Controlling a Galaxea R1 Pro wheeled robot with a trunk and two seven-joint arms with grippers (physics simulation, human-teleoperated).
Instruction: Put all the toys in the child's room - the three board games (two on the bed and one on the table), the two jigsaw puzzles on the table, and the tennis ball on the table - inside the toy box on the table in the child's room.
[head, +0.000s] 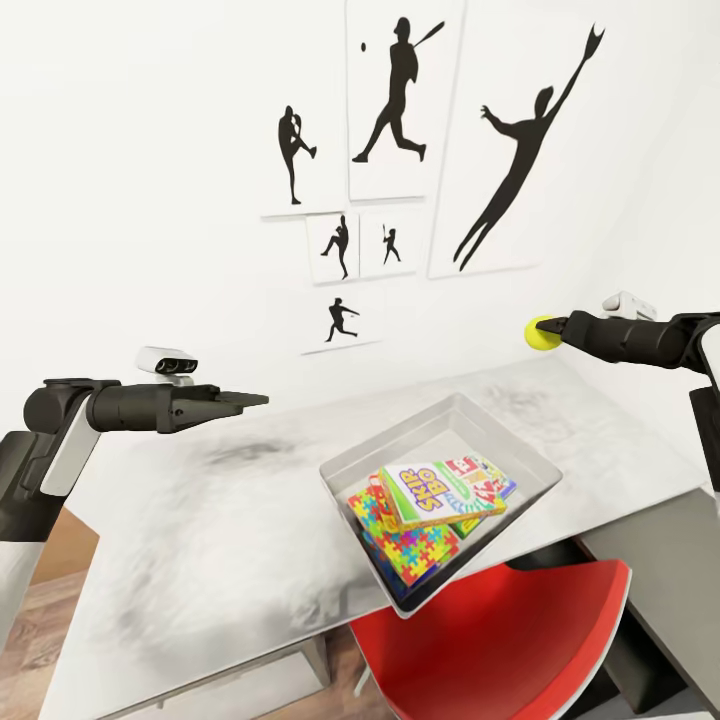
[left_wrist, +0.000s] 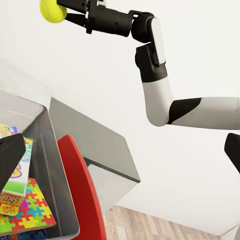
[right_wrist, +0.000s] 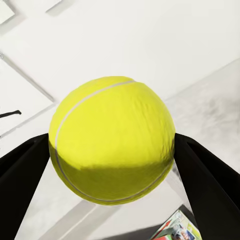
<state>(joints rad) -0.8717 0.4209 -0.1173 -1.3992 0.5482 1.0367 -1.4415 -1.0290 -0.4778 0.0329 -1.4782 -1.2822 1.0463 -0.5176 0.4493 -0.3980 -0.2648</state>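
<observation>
Up close: tennis ball (right_wrist: 112, 140) btwn claw fingers (right_wrist: 20, 175)

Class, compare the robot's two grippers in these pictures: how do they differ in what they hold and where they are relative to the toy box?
The right gripper is shut on the tennis ball; the left gripper holds nothing, its fingers wide apart. The right gripper is raised above the table, up and to the right of the toy box; the left gripper hangs lower, off to the box's left. Both are black and point inward over the table.
</observation>
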